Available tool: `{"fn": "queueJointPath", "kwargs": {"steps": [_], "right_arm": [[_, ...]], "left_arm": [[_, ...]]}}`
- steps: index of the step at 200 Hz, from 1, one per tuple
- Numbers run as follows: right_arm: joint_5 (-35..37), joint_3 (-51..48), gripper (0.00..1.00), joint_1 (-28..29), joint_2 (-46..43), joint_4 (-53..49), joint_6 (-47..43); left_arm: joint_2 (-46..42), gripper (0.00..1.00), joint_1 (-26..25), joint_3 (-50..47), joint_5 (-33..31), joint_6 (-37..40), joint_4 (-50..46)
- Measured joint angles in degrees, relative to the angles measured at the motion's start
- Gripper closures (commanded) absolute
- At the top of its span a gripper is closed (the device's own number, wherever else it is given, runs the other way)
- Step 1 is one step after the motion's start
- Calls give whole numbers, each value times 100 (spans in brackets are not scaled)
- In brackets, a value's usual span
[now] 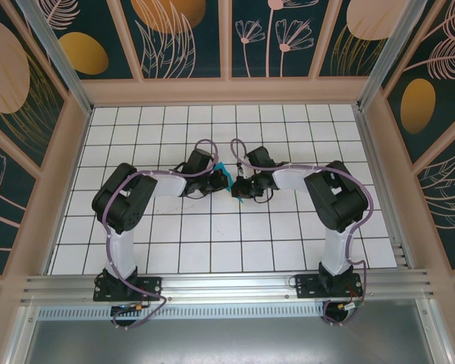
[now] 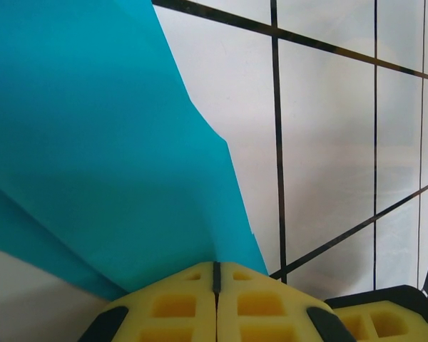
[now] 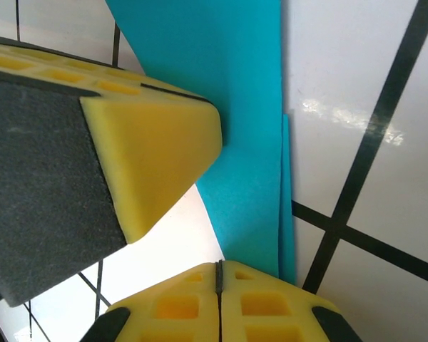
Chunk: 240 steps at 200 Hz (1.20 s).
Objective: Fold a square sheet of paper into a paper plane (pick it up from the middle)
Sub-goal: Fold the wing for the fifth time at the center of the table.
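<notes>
Centre of the top view, above the white grid table (image 1: pixel 212 235): my left gripper (image 2: pixel 215 274) and right gripper (image 3: pixel 219 274) sit tip to tip, each with its 2 yellow fingers pressed together on the square sheet of paper (image 2: pixel 93 142), which lies on the surface between them. Both wrist views show overlapping teal layers and at least 1 creased edge, so I judge some folds are in; no pointed dart with wings is formed yet; the later folds and wing shaping are left.

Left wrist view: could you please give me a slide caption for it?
Left tool shut on creased teal paper, white gridded table behind.
</notes>
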Motion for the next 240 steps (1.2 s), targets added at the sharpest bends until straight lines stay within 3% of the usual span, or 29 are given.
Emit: {"fn": "queueJointPath", "kwargs": {"steps": [142,185,240], "right_arm": [[-577,-1368,98,-485,-752,691,-197],[-546,-1325,97,-516,-1032,302,-83],[-544,-520,96,-306,-800,330,20]], "left_arm": [[59,92,-26,219,-76,0,-317],[70,92,-26,245,-151,2,-306],[90,92,-26,271,-164,2,-302]]}}
